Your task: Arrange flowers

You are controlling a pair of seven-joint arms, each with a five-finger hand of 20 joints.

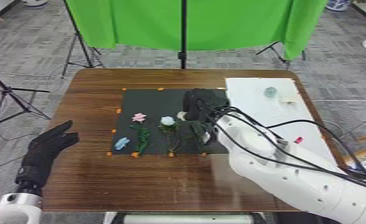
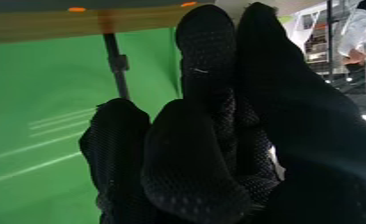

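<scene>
Lying on flat black mat (image 1: pixel 148 102): green-stemmed pink flower (image 1: pixel 139 117), green-stemmed white flower (image 1: pixel 167 121). Just right: black-gloved right robot hand (image 1: pixel 202 102), cannot tell if clamped. At brown wooden tabletop's (image 1: pixel 117 185) left: black-gloved left robot hand (image 1: pixel 48 147), apart.

Head view, 4-5 o'clock: smooth white rounded right arm (image 1: pixel 297 184), small dark screws, loose black cables (image 1: pixel 222 111) over shell. 7-8 o'clock: white left arm (image 1: pixel 18 207), dark wrist section. Left hand (image 1: pixel 48 150), right hand (image 1: pixel 199 103): black fabric gloves. Right wrist view: mesh weave, small raised dots.
</scene>
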